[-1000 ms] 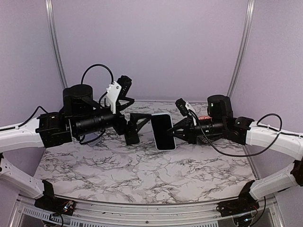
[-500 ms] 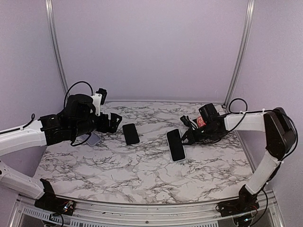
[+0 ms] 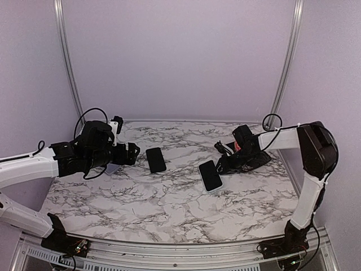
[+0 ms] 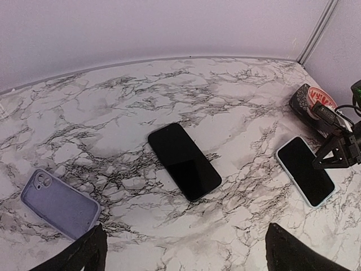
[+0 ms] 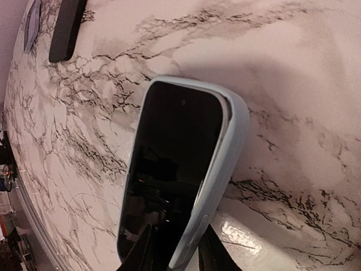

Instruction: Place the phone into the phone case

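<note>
A bare black phone (image 3: pixel 156 160) lies screen-up on the marble table; it also shows in the left wrist view (image 4: pixel 184 161). A lavender phone case (image 4: pixel 59 203) lies left of it, mostly hidden under my left arm in the top view. A second phone in a light blue case (image 3: pixel 210 175) lies flat on the table right of centre. My right gripper (image 3: pixel 220 167) is low on the table at that phone's right end, its jaws opening at the cased phone's near edge (image 5: pixel 180 169). My left gripper (image 3: pixel 132 153) is open and empty, left of the black phone.
The table's back edge meets the purple wall (image 4: pixel 169 34). A metal corner post (image 3: pixel 285 62) stands at the back right. My right arm (image 3: pixel 282 141) stretches low across the right side of the table.
My right gripper has lowered the blue-cased phone from mid-air to the table. My left arm has pulled back to the left and down, away from the black phone.
</note>
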{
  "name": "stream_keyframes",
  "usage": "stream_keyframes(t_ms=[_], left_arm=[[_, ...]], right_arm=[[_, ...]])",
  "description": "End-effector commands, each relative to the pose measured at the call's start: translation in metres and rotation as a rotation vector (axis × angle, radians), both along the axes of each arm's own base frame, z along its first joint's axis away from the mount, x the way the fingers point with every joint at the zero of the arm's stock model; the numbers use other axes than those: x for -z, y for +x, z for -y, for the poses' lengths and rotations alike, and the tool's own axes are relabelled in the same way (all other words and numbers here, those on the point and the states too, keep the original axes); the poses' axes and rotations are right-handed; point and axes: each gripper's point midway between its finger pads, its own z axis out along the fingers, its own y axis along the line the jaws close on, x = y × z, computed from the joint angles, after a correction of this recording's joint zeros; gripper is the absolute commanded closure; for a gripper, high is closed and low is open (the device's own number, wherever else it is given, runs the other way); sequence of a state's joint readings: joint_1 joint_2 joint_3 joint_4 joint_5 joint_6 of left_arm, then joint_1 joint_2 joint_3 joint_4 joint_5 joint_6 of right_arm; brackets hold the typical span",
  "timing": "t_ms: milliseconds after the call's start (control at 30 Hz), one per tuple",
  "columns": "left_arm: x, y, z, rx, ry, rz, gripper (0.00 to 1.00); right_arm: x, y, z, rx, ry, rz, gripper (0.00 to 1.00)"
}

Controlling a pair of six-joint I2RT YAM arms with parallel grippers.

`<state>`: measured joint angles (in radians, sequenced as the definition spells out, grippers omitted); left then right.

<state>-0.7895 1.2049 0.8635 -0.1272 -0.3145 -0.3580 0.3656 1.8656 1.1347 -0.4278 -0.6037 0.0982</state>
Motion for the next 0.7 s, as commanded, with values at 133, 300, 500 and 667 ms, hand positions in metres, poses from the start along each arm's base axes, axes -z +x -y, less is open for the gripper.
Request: stream_keyframes(t_ms=[133,300,500,667], left_arm=[[0.056,0.025,-0.026,-0.118,0.027,-0.145,0.01],[0.085,0.045,-0.052,-0.202,0.096,-0.197,0.01],[0.122,0.065,-0.095,-0.325,0.184,-0.274,0.01],[0.148,0.069,-0.104,-0.325,0.251,-0.323,0.01]], right_arm=[[-0.022,0.029,0.013,0.057,-0.152,0.126,0.71],[-0.045,0.037,0.013,0.101,-0.364,0.266,0.53],[-0.085,0.044,-0.060,0.110,-0.379,0.471,0.02],[-0.082,0.049,-0.141,0.093,-0.327,0.580,0.01]])
